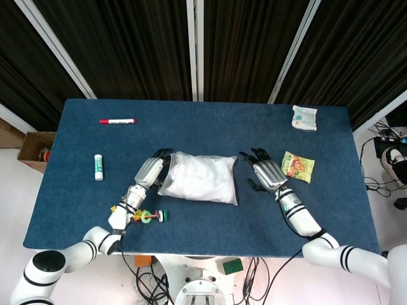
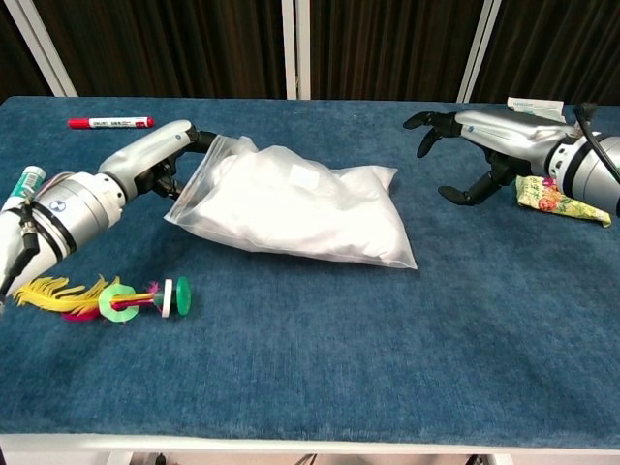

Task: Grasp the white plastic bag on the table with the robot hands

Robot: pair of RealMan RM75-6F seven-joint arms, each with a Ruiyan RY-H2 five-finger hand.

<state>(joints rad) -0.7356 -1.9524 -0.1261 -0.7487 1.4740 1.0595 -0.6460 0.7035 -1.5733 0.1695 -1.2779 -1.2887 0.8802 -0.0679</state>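
The white plastic bag point(image 1: 198, 178) lies full and flat on the blue table, also seen in the chest view point(image 2: 300, 208). My left hand point(image 1: 151, 171) is at the bag's left end. In the chest view the left hand point(image 2: 160, 160) has its fingers over the raised zip edge and its thumb in front of it, so it holds that edge. My right hand point(image 1: 267, 173) hovers open to the right of the bag, well apart from it. The chest view shows the right hand point(image 2: 465, 145) with fingers spread and nothing in them.
A feather toy with green rings point(image 2: 126, 298) lies near my left forearm. A red marker point(image 1: 117, 121) and a white tube point(image 1: 98, 166) sit at the left. A snack packet point(image 1: 297, 166) lies just right of my right hand, and a white pouch point(image 1: 304, 117) at the back right.
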